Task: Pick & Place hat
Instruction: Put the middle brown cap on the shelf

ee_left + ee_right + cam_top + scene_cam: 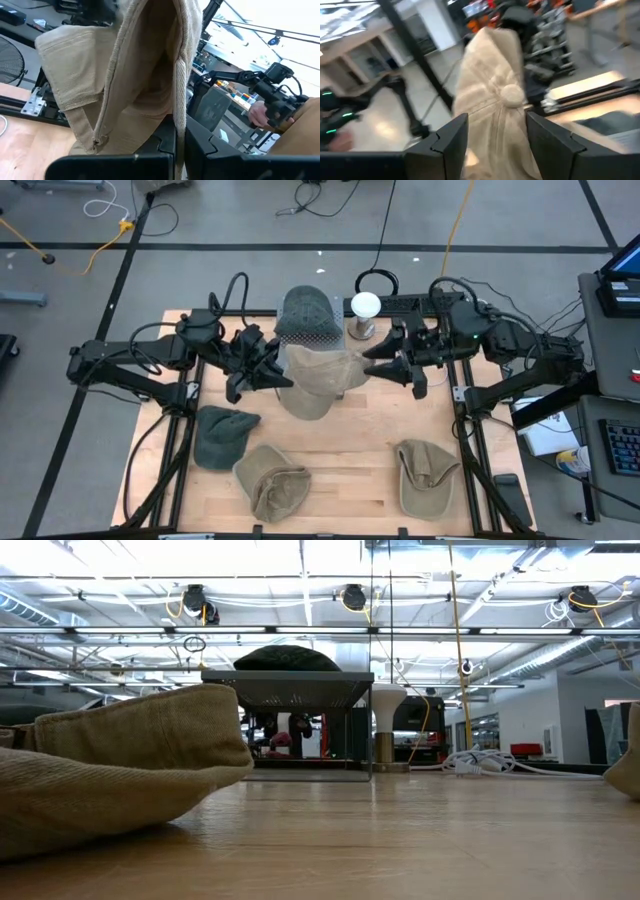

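Note:
A tan hat (318,378) is up between my two arms in the middle of the table, in front of a mesh stand (308,330) that carries a dark grey hat (305,308). My left gripper (280,376) is shut on the tan hat (135,75) from the table's left. My right gripper (374,364) is open on the hat's right. In the right wrist view its fingers (451,134) stand on either side of the hat's crown, whose button (511,95) faces the camera. Whether they touch it I cannot tell. My left gripper pinches the tan hat's stitched edge (179,107) between its two shut fingers (165,137), coming roughly level from the table's left. The cloth rises beyond the fingers, with the hollow inside of the hat open to the wrist camera. The hat looks lifted off the table.
Three more hats lie on the near half of the table: a dark green one (222,435), a tan one (272,480) that also shows in the low view (110,760), and a tan one (425,472). A white mushroom-shaped stand (365,308) is right of the mesh stand.

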{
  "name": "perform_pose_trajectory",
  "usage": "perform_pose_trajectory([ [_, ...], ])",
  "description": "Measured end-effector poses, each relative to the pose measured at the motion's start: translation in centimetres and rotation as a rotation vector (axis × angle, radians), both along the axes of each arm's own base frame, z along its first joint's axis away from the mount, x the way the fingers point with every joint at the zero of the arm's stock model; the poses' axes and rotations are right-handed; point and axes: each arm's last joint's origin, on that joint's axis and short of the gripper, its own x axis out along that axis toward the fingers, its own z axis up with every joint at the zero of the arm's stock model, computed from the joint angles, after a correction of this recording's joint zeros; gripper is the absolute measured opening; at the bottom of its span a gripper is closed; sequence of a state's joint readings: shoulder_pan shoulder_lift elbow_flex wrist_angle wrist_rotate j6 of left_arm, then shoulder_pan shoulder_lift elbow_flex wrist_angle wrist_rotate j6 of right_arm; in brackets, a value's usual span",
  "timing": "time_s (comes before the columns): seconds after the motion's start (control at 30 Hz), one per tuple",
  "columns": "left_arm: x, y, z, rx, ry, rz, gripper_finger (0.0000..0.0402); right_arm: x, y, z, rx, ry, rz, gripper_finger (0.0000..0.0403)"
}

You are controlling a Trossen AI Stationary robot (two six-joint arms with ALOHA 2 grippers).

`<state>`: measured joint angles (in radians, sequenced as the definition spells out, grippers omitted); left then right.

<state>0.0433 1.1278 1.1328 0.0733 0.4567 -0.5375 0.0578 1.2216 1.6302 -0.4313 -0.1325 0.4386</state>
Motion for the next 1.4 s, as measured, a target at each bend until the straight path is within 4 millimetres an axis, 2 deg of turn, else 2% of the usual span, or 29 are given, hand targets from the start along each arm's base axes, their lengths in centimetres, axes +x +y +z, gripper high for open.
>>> perform_pose_trajectory([
  [0.17, 0.1, 0.1, -0.5, -0.023, 0.057, 0.03, 0.001, 0.8, 0.3, -0.5, 0.044, 0.031, 0.075, 0.0185],
  [0.33, 0.1, 0.1, -0.5, -0.023, 0.057, 0.038, 0.001, 2.0, 0.3, -1.2, 0.056, 0.062, 0.073, 0.0151],
  [0.43, 0.1, 0.1, -0.5, -0.025, 0.057, 0.043, 0.001, 2.7, 0.4, -1.7, 0.054, 0.083, 0.074, 0.0109],
  [0.57, 0.1, 0.1, -0.5, -0.041, 0.063, 0.043, 0.001, 3.1, 0.5, -2.0, 0.056, 0.096, 0.102, 0.0021],
  [0.6, 0.1, 0.1, -0.5, -0.045, 0.065, 0.042, 0.001, 3.1, 0.5, -1.9, 0.055, 0.092, 0.102, 0.0012],
  [0.7, 0.1, 0.1, -0.5, -0.077, 0.081, 0.033, 0.002, 2.8, 0.5, -1.6, 0.066, 0.077, 0.103, 0.0008],
  [0.83, -0.1, 0.2, -0.8, -0.127, 0.148, 0.032, 0.0067, 1.9, 0.0, -1.0, 0.098, 0.055, 0.128, 0.0005],
  [1.03, -1.8, 0.8, -2.6, -0.145, 0.397, 0.114, 0.0124, 1.6, -1.4, -0.8, 0.132, 0.061, 0.156, 0.0003],
  [1.1, -2.7, 1.0, -2.7, -0.109, 0.424, 0.173, 0.0135, 1.8, -1.9, -0.7, 0.136, 0.077, 0.149, 0.0002],
  [1.4, -6.9, 0.8, -0.3, 0.107, 0.227, 0.242, 0.0147, 3.4, -2.5, 0.7, 0.024, 0.209, 0.16, 0.0001],
])
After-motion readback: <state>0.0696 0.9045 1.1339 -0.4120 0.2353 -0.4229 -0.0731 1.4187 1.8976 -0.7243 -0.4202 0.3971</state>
